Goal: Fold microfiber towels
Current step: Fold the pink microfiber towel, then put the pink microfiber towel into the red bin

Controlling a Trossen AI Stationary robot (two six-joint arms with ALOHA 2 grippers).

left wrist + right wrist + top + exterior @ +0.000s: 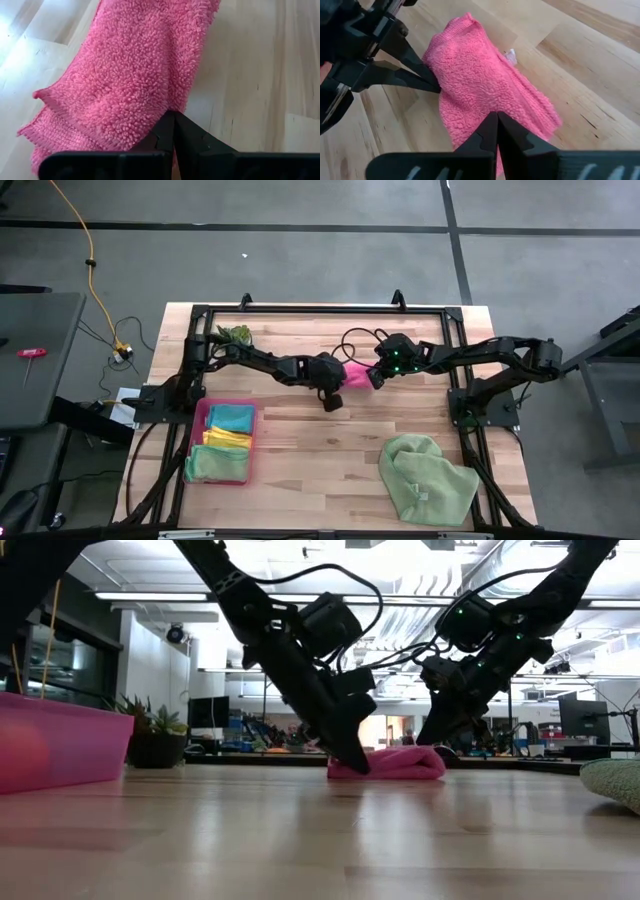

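Near the middle of the surface, a little toward its far edge, you have the hot pink towel (356, 372) bunched into a narrow, doubled-over strip, with both arms working on it. Your left gripper (334, 399) has its fingers pressed together at one edge of the cloth, and your right gripper (374, 377) is likewise closed at the opposite edge; whether either one actually pinches fabric or only presses beside it, you cannot tell from these views. This towel looks partway through its folding: it is gathered and layered, but its edges lie uneven, so judge it not yet finished. At the near left corner, the pink tray (199, 416) already holds the teal towel (231, 418), the yellow towel (229, 439) and a pale green towel (217, 462), each lying compact and flat, which suggests three are done. By the near right corner, the second pale green towel (427, 477) lies loose and crumpled, untouched. So roughly two towels remain for you.
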